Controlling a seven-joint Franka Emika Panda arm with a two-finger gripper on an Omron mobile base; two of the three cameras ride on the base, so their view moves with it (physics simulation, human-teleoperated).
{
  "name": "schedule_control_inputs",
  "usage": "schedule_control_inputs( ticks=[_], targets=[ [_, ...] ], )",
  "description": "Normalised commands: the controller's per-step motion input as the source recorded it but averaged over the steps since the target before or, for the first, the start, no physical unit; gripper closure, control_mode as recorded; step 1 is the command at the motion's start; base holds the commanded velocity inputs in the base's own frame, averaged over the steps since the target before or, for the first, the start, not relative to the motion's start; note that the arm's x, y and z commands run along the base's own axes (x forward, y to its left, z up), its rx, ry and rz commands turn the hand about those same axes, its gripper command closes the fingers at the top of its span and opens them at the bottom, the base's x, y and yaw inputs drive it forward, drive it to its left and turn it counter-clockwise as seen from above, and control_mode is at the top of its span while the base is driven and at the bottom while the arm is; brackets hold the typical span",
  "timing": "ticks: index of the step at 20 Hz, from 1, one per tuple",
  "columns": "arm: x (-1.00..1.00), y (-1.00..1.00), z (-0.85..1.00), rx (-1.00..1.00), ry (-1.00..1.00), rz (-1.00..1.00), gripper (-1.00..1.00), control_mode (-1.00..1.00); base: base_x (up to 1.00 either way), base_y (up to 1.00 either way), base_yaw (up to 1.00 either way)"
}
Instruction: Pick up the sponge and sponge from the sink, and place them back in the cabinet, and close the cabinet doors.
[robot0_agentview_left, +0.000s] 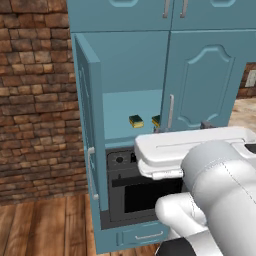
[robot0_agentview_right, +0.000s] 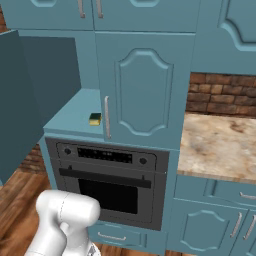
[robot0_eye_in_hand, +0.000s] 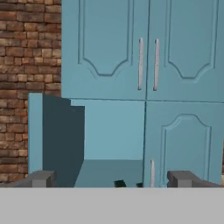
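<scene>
Teal cabinet (robot0_agentview_left: 130, 70) shelf already carries both sponges (robot0_agentview_left: 136, 121). Right door (robot0_agentview_left: 200, 87) looks shut, left door (robot0_agentview_left: 92, 125) hangs wide. Claw (robot0_eye_in_hand: 111, 178) is spread, empty; closing the left door comes next, pushing from its outer face.

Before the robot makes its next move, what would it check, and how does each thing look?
1. First sponge on the cabinet shelf: ok.
2. Second sponge on the shelf, partly behind the right door: ok.
3. Right door closed: ok.
4. Left door closed: not ok, it stands open.
5. Gripper open and empty: ok.
6. Clear path to the left door's handle: cannot tell.
</scene>
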Motion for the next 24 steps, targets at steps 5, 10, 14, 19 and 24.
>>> schedule_control_inputs(
  ticks=[5, 10, 14, 19, 24],
  targets=[
    [0.0, 0.39, -0.2, -0.01, 0.0, 0.01, -1.0, -1.0, 0.0, 0.0, 0.0],
    [0.01, 0.37, -0.21, -0.01, 0.0, 0.0, -1.0, -1.0, 0.0, 0.0, 0.0],
    [0.07, 0.34, -0.13, 0.0, 0.0, 0.0, -1.0, -1.0, 0.0, 0.0, 0.0],
    [0.12, 0.28, -0.05, 0.0, 0.0, 0.0, -1.0, -1.0, 0.0, 0.0, 0.0],
    [0.14, 0.26, -0.03, 0.0, 0.0, 0.0, -1.0, -1.0, 0.0, 0.0, 0.0]
  ],
)
